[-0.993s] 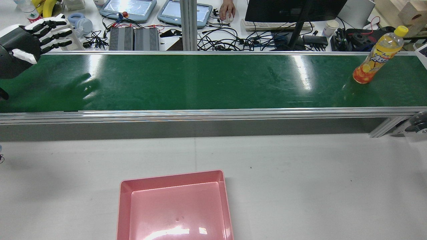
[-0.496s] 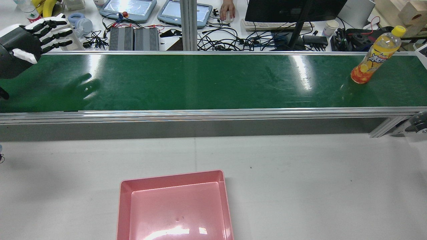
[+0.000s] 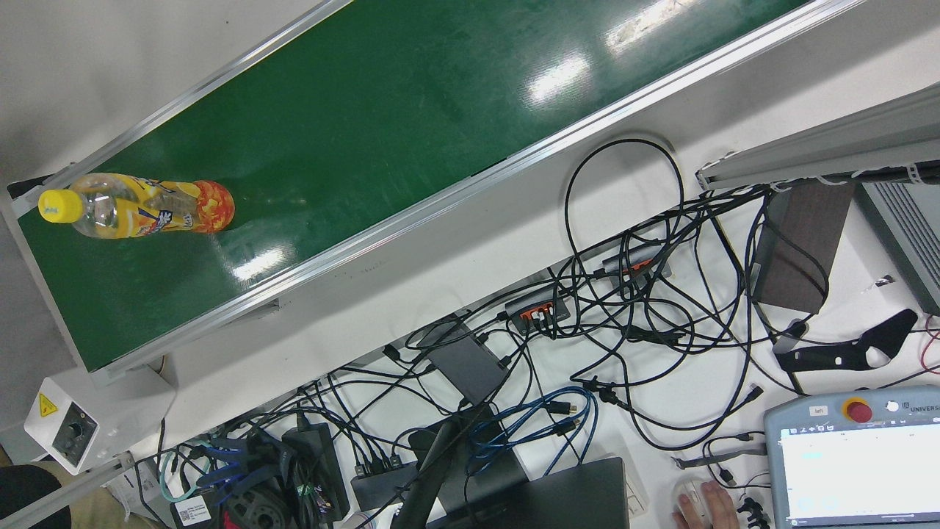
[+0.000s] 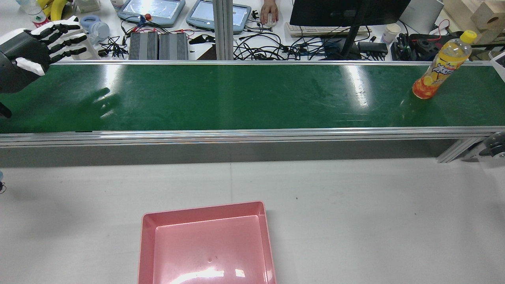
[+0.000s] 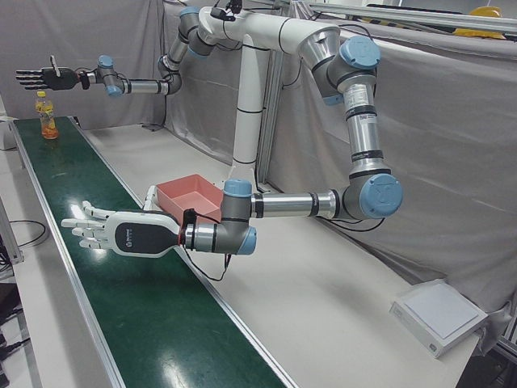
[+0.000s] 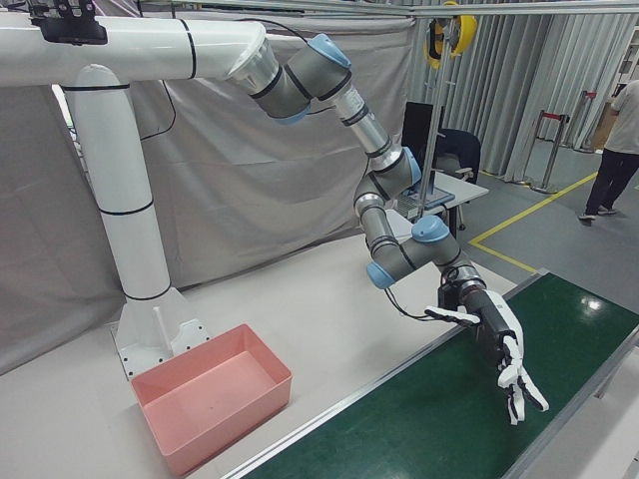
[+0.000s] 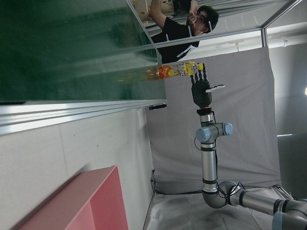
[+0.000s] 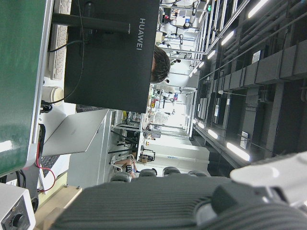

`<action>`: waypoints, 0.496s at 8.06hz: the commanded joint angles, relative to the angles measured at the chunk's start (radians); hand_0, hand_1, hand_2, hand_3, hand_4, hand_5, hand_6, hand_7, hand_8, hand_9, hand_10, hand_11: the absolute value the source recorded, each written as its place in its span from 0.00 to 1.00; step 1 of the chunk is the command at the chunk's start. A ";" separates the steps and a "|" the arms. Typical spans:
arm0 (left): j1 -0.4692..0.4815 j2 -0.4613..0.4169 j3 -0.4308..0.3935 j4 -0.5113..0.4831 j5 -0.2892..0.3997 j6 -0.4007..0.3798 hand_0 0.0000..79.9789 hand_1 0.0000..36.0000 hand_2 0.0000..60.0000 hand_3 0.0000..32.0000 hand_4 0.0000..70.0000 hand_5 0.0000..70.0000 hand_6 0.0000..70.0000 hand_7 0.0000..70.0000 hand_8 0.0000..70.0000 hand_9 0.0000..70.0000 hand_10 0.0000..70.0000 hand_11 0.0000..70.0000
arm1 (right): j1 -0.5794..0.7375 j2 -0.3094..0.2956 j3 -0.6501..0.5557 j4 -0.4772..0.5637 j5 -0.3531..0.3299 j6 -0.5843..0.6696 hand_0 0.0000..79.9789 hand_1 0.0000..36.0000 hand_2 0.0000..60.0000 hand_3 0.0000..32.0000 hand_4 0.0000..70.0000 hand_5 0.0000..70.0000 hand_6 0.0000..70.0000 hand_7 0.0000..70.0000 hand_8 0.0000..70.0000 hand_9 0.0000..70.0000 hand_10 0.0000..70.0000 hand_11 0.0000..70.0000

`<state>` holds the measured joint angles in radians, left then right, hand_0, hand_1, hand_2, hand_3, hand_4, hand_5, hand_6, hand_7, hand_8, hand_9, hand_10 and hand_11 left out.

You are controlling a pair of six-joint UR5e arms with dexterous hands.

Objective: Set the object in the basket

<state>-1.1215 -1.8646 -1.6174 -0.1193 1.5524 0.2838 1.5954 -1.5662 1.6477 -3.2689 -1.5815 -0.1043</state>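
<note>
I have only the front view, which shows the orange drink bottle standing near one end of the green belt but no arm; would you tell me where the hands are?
Observer: The right hand hovers open past the belt's end by the bottle, not touching it.
Operator: And the left hand?
Observer: The left hand is open over the opposite end of the belt, holding nothing.
Operator: Is the basket free?
Observer: Yes, the pink basket sits on the white table on the robot's side of the belt, with nothing in it.
</note>
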 commanded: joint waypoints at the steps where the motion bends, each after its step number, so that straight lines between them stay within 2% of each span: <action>1: 0.000 0.001 -0.007 0.007 0.000 0.000 0.62 0.19 0.00 0.24 0.18 0.37 0.02 0.03 0.15 0.15 0.11 0.18 | 0.000 0.000 0.000 0.000 0.000 0.000 0.00 0.00 0.00 0.00 0.00 0.00 0.00 0.00 0.00 0.00 0.00 0.00; 4: 0.000 -0.001 -0.010 0.009 0.000 0.000 0.62 0.19 0.00 0.23 0.18 0.38 0.02 0.02 0.15 0.15 0.12 0.19 | 0.000 0.000 0.000 0.000 0.000 0.000 0.00 0.00 0.00 0.00 0.00 0.00 0.00 0.00 0.00 0.00 0.00 0.00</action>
<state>-1.1216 -1.8648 -1.6247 -0.1115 1.5524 0.2848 1.5953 -1.5662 1.6475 -3.2689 -1.5815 -0.1043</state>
